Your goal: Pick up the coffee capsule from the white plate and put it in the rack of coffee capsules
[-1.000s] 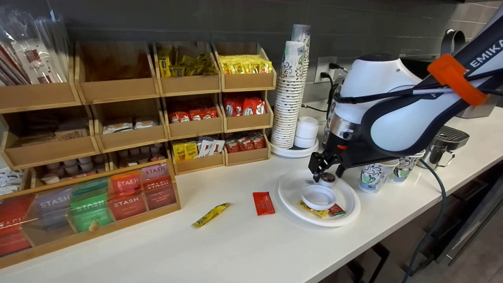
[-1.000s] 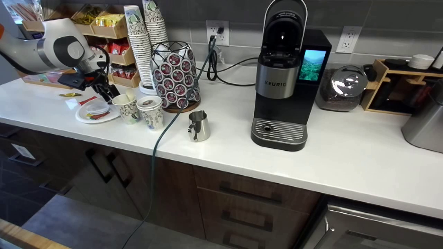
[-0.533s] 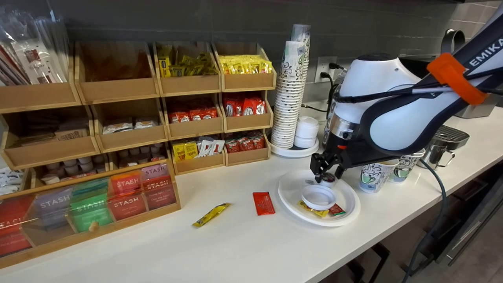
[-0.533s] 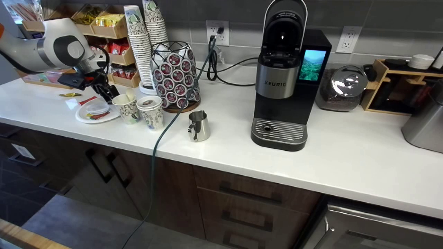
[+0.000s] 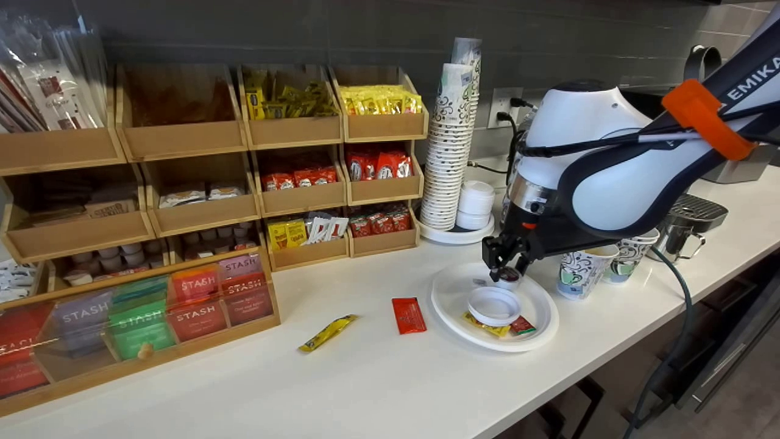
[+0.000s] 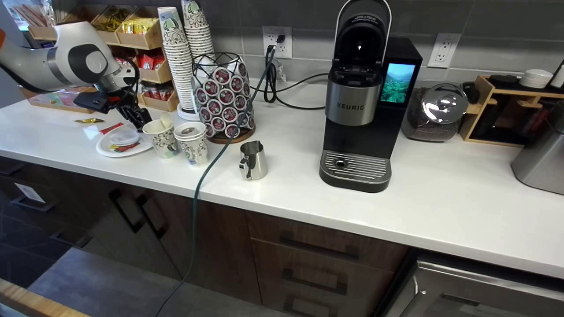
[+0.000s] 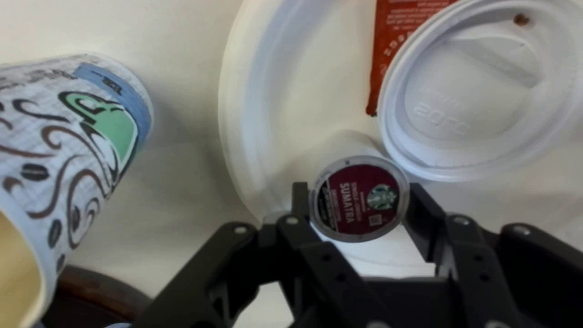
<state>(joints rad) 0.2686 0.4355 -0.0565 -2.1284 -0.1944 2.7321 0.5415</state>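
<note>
Gripper point(image 7: 359, 200): clamped on the coffee capsule point(image 7: 353, 207), one finger against each side, as I see in the wrist view
Capsule: between my fingers over the white plate point(image 5: 450, 296), just beside the white lid point(image 5: 495, 305), dark red SUMATRA top showing; I can't tell if its base touches the plate
Plate: also bears a yellow packet point(image 5: 487, 326) and a red packet point(image 5: 521, 326), both partly hidden by the lid
Rack of coffee capsules point(image 6: 243, 135): upright in an exterior view, dark wire, red-topped pods point(image 6: 226, 96), apart from my gripper
Paper cups point(image 6: 164, 143): just beside the plate
</note>
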